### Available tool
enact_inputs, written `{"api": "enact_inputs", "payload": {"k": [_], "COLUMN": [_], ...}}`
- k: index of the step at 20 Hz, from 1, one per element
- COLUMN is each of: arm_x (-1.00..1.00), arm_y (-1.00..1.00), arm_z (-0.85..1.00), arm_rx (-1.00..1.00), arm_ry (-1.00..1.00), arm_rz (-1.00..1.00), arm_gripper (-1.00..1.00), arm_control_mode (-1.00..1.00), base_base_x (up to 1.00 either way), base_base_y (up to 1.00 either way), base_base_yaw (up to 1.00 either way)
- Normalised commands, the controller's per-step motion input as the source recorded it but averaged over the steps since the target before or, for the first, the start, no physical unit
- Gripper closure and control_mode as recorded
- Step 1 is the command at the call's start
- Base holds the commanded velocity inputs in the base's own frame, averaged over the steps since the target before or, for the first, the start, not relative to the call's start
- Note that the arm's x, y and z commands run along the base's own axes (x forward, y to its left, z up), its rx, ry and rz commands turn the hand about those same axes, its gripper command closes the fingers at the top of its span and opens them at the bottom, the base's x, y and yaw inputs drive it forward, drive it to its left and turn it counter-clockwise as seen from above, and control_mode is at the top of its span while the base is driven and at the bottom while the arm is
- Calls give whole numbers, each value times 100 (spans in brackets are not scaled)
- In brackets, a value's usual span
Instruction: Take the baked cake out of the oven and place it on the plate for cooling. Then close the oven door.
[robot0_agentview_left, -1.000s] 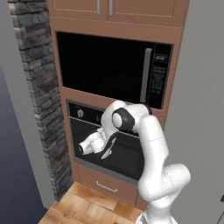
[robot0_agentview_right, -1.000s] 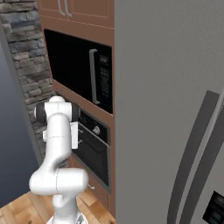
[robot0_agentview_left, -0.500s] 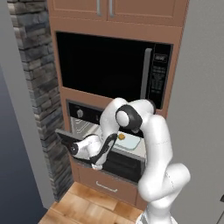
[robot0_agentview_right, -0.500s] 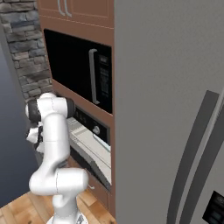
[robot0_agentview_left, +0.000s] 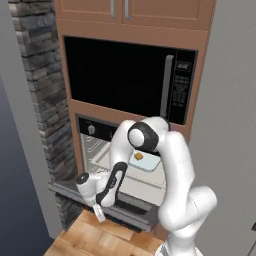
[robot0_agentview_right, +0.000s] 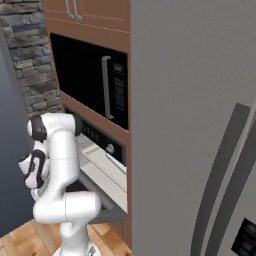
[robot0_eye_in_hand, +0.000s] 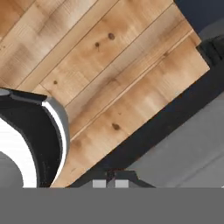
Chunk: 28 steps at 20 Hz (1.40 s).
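The oven door (robot0_agentview_left: 107, 199) hangs open. The baked cake (robot0_agentview_left: 138, 157) sits on the pale tray (robot0_agentview_left: 134, 162) inside the oven (robot0_agentview_left: 100, 150), at about one o'clock from the gripper (robot0_agentview_left: 99, 214) (finger state unclear), which points floorward.

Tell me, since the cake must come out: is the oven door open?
Open: the oven door is most of the way down, exposing the cake inside.

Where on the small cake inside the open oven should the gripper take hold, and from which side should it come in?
Grip the cake across two opposite flat sides: it is a small block sitting upright on the pale tray. Probably come in from the front, over the lowered oven door, since the oven encloses the other sides.
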Motion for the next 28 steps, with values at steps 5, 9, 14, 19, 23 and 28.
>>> {"api": "enact_inputs", "payload": {"k": [5, 9, 14, 19, 23, 28], "arm_x": [-26, 4, 53, 91, 100, 100], "arm_y": [8, -24, -75, -65, -38, -22], "arm_z": [46, 100, 42, -9, -65, -38], "arm_rx": [5, 0, -5, -21, -17, -16], "arm_ry": [4, -18, -13, -10, 22, 18], "arm_rz": [15, 13, 23, 9, 3, 11], "arm_gripper": [-100, -100, -100, -100, -100, -100], "arm_control_mode": [-100, -100, -100, -100, -100, -100], "base_base_x": [0, 0, 0, 0, 0, 0], "base_base_y": [0, 0, 0, 0, 0, 0], "base_base_yaw": [0, 0, 0, 0, 0, 0]}}
